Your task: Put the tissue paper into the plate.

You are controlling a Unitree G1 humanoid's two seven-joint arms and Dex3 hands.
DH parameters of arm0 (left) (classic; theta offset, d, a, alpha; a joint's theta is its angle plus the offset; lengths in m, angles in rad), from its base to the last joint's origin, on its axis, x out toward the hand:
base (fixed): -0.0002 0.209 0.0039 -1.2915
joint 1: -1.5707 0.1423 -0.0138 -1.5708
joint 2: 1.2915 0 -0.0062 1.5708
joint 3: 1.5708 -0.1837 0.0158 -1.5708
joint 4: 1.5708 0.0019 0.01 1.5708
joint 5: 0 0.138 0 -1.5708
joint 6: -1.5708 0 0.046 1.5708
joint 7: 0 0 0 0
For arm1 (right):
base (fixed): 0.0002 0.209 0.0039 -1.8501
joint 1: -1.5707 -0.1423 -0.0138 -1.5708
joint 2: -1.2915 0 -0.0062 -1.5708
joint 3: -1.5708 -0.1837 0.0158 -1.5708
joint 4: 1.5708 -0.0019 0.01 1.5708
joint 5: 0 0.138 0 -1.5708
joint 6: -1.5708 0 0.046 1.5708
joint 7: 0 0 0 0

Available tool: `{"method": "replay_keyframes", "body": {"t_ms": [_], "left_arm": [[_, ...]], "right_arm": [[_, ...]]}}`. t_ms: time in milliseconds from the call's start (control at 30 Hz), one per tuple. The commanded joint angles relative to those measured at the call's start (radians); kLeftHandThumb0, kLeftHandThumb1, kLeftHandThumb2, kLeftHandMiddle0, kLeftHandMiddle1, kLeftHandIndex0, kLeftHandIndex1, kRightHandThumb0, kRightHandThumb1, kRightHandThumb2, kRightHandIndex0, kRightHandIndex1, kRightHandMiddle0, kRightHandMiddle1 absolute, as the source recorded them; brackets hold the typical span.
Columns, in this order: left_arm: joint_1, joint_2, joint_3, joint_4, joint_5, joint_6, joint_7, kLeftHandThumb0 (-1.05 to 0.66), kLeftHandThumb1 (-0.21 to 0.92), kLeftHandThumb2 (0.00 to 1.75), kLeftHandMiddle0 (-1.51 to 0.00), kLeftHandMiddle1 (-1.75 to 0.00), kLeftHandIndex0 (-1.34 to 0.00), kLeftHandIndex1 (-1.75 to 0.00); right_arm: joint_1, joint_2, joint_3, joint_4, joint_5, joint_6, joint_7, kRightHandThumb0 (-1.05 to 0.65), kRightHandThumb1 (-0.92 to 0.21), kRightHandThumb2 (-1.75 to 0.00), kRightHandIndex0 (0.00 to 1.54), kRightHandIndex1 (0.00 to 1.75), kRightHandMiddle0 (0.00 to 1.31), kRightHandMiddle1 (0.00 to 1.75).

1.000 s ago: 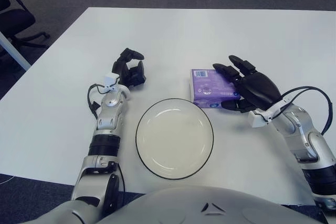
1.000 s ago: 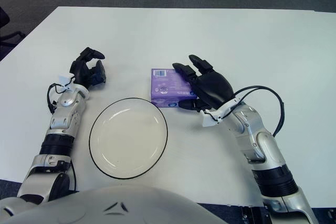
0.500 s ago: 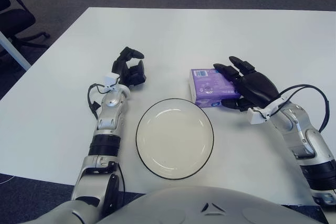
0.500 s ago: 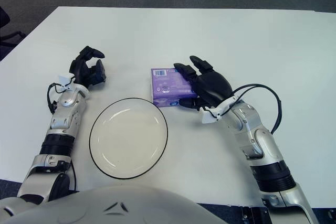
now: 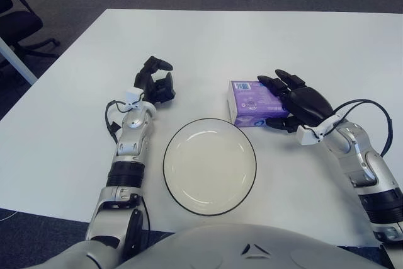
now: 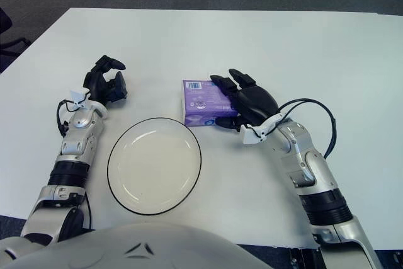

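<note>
A purple tissue pack (image 5: 247, 102) lies on the white table just beyond the right rim of the round white plate with a dark rim (image 5: 210, 168). My right hand (image 5: 277, 100) is open around the pack's right half, fingers draped over its top and the thumb against its near side. The pack's right part is hidden under the hand. Nothing is on the plate. My left hand (image 5: 156, 83) shows beyond the plate's upper left with its fingers curled and nothing in them.
A black cable (image 5: 368, 108) loops off my right wrist. The table's left edge runs diagonally, with dark carpet and an office chair (image 5: 16, 23) beyond it at the upper left.
My right hand is still open around the pack and the wrist has drawn inward; the pack has shifted a little away from me. The left arm has not moved.
</note>
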Motion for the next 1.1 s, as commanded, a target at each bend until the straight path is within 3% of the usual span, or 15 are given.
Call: {"method": "replay_keyframes", "body": {"t_ms": [0, 33, 133, 167, 233, 300, 333, 367, 400, 467, 567, 800, 1067], "left_arm": [[0.137, -0.088, -0.025, 0.102, 0.004, -0.013, 0.005, -0.46, 0.39, 1.22, -1.30, -1.75, -0.55, -1.75], [0.137, -0.088, -0.025, 0.104, 0.004, -0.013, 0.005, -0.46, 0.39, 1.22, -1.30, -1.75, -0.55, -1.75], [0.136, -0.088, -0.025, 0.102, 0.004, -0.012, 0.006, -0.46, 0.39, 1.22, -1.30, -1.75, -0.55, -1.75], [0.136, -0.087, -0.025, 0.102, 0.004, -0.012, 0.006, -0.46, 0.39, 1.22, -1.30, -1.75, -0.55, -1.75], [0.135, -0.087, -0.026, 0.103, 0.005, -0.011, 0.005, -0.46, 0.39, 1.22, -1.30, -1.75, -0.55, -1.75], [0.135, -0.086, -0.026, 0.102, 0.005, -0.011, 0.005, -0.46, 0.39, 1.22, -1.30, -1.75, -0.55, -1.75], [0.135, -0.086, -0.026, 0.102, 0.005, -0.011, 0.005, -0.46, 0.39, 1.22, -1.30, -1.75, -0.55, -1.75], [0.135, -0.086, -0.026, 0.102, 0.005, -0.011, 0.005, -0.46, 0.39, 1.22, -1.30, -1.75, -0.55, -1.75], [0.135, -0.086, -0.026, 0.102, 0.004, -0.011, 0.004, -0.46, 0.39, 1.22, -1.30, -1.75, -0.55, -1.75], [0.135, -0.085, -0.025, 0.102, 0.004, -0.011, 0.004, -0.46, 0.39, 1.22, -1.30, -1.75, -0.55, -1.75], [0.136, -0.086, -0.025, 0.099, 0.003, -0.011, 0.003, -0.46, 0.39, 1.22, -1.30, -1.75, -0.55, -1.75], [0.136, -0.087, -0.022, 0.097, -0.001, -0.010, 0.003, -0.46, 0.39, 1.22, -1.29, -1.75, -0.55, -1.75], [0.135, -0.087, -0.021, 0.099, -0.007, -0.013, -0.001, -0.46, 0.39, 1.22, -1.29, -1.75, -0.55, -1.75]], "right_arm": [[-0.007, -0.018, 0.017, 0.024, -0.012, 0.008, 0.012, -0.95, -0.92, -0.62, 0.05, 0.03, 0.00, 0.58], [-0.007, -0.015, 0.017, 0.025, -0.016, 0.005, 0.000, -0.93, -0.92, -0.60, 0.09, 0.05, 0.00, 0.63], [-0.006, -0.007, 0.011, 0.026, -0.025, 0.005, -0.030, -0.82, -0.91, -0.51, 0.09, 0.58, 0.00, 0.90], [-0.005, -0.006, 0.010, 0.026, -0.026, 0.006, -0.036, -0.78, -0.88, -0.53, 0.09, 0.80, 0.00, 1.04], [-0.002, -0.002, 0.007, 0.024, -0.032, 0.015, -0.049, -0.72, -0.84, -0.56, 0.09, 1.06, 0.00, 1.23], [-0.001, -0.002, 0.006, 0.024, -0.035, 0.021, -0.056, -0.64, -0.74, -0.70, 0.11, 1.43, 0.03, 1.53], [0.000, -0.002, 0.006, 0.026, -0.036, 0.024, -0.060, -0.62, -0.71, -0.74, 0.11, 1.54, 0.04, 1.61], [0.001, 0.001, 0.003, 0.030, -0.037, 0.029, -0.072, -0.57, -0.71, -0.77, 0.15, 1.58, 0.10, 1.63], [0.002, 0.004, 0.002, 0.033, -0.037, 0.034, -0.080, -0.37, -0.56, -0.96, 0.32, 1.61, 0.22, 1.67], [0.003, 0.009, 0.000, 0.039, -0.036, 0.040, -0.100, -0.19, -0.40, -1.16, 0.49, 1.61, 0.35, 1.71], [0.008, 0.025, -0.007, 0.049, -0.032, 0.046, -0.147, -0.06, -0.23, -1.37, 0.68, 1.59, 0.49, 1.73], [0.013, 0.058, -0.022, 0.090, 0.003, 0.033, -0.248, 0.00, -0.08, -1.54, 0.84, 1.59, 0.58, 1.75], [0.004, 0.039, -0.013, 0.119, -0.023, 0.032, -0.295, 0.00, -0.05, -1.63, 0.80, 1.73, 0.60, 1.74]]}}
